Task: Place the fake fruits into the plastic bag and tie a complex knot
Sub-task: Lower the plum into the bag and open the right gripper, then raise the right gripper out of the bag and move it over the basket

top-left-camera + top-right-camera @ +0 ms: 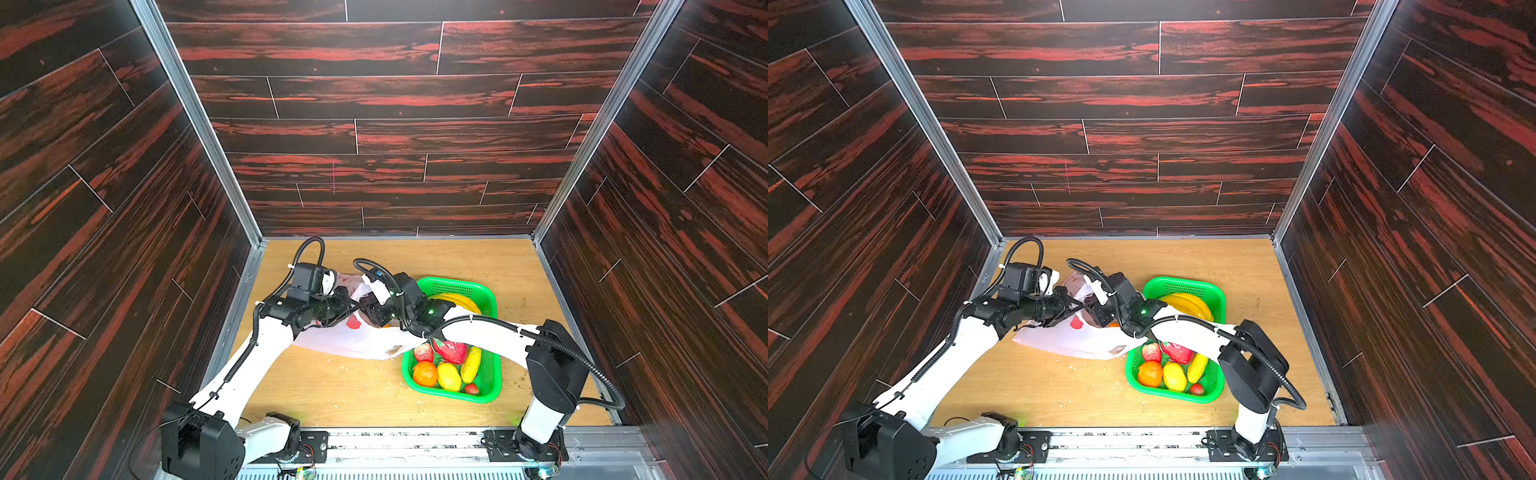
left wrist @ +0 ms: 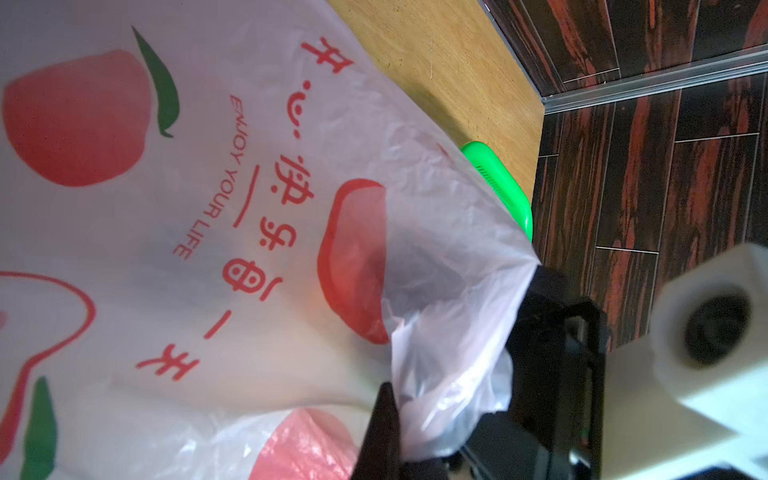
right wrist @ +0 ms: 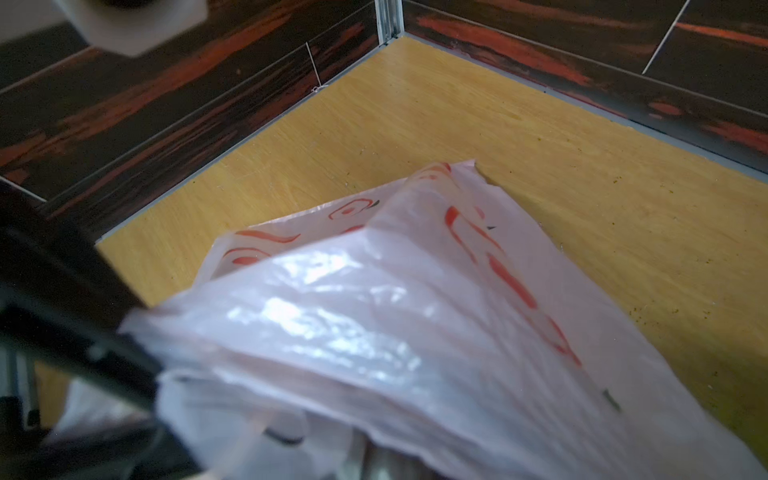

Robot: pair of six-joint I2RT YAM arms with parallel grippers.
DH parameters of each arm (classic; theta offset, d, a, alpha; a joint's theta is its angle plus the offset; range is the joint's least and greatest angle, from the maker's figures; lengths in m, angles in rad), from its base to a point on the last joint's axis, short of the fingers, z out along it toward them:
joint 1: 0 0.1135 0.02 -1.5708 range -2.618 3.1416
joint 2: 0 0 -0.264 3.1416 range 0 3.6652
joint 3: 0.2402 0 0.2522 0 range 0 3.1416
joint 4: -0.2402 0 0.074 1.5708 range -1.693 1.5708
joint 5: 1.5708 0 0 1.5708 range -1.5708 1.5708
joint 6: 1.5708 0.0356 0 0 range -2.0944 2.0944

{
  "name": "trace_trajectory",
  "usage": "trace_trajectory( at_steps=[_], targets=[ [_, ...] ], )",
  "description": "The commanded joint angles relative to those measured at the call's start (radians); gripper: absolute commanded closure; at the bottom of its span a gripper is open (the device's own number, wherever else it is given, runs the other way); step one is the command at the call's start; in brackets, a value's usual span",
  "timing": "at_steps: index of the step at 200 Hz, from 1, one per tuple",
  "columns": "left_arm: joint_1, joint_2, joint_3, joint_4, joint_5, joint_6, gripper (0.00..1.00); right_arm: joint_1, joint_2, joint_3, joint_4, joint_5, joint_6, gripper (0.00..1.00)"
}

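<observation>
Light wood-grain worktop (image 1: 332, 395) here, with pale crumbs (image 1: 345, 367) scattered about. Sitting on it: a printed plastic bag (image 1: 353, 343) left of centre and a green perforated basket (image 1: 453, 286) just beside it, bag corner touching its rim.

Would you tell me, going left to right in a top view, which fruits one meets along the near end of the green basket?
orange → lemon → long yellow fruit
</observation>
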Motion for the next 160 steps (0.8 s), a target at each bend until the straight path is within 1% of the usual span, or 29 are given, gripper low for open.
trace_trajectory(
  at_steps=[1, 64, 97, 160],
  targets=[
    [0.006, -0.012, -0.008, 0.006, 0.002, 0.002, 1.0, -0.007, 0.042, -0.015, 0.069, -0.002, 0.028, 0.59],
    [0.006, -0.003, -0.008, 0.009, 0.003, 0.002, 1.0, -0.012, 0.089, -0.005, 0.114, -0.018, 0.052, 0.58],
    [0.006, -0.001, -0.006, 0.009, 0.005, 0.003, 1.0, -0.012, 0.099, 0.003, 0.112, -0.029, 0.059, 0.53],
    [0.008, -0.003, -0.005, 0.003, 0.004, 0.006, 1.0, -0.015, 0.09, -0.001, 0.12, -0.039, 0.063, 0.4]
  ],
)
